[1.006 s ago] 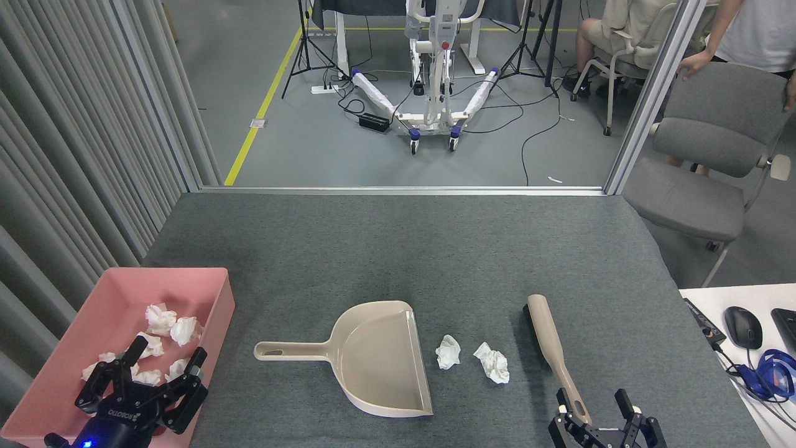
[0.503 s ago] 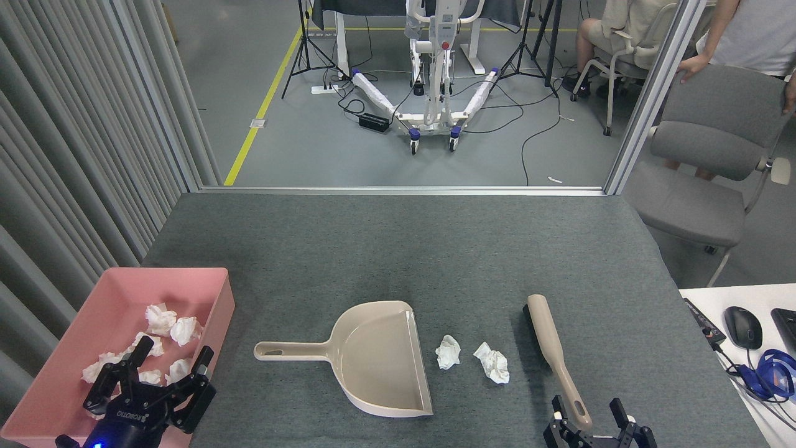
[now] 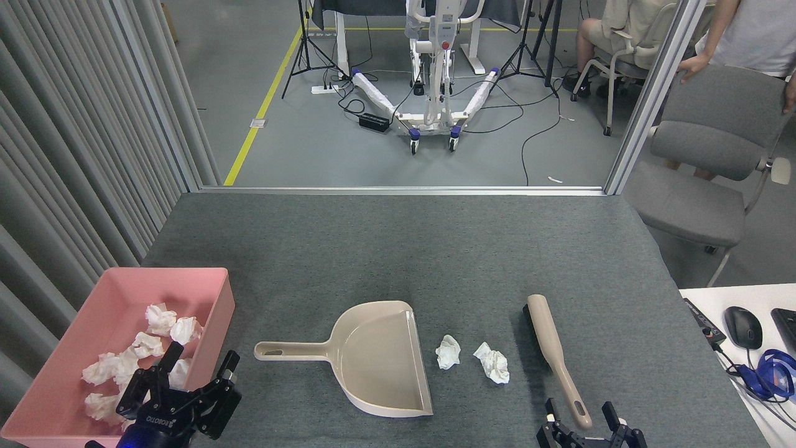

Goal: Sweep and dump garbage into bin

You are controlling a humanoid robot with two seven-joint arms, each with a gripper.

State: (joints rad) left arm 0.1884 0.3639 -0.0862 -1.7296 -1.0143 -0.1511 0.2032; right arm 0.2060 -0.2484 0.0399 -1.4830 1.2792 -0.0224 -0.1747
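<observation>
Since a second ago the left gripper [image 3: 198,373] has slid right, off the wads and over the bin's near right wall, while the right gripper [image 3: 580,418] has sunk toward the bottom edge; both are spread wide, holding nothing. Two small crumpled white paper wads [image 3: 448,351] lie on the grey table [image 3: 398,249] between the beige dustpan [image 3: 373,358] and the brush [image 3: 555,358]. More wads sit in the shallow pink bin [image 3: 118,280].

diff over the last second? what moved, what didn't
Left gripper, open, slid right, from over the bin toward the dustpan handle. Right gripper, open, dropped toward the near edge, straddling the brush handle's tip. Nothing grasped or released. Dustpan, brush, two tissue wads on the table and those in the bin stayed put.
</observation>
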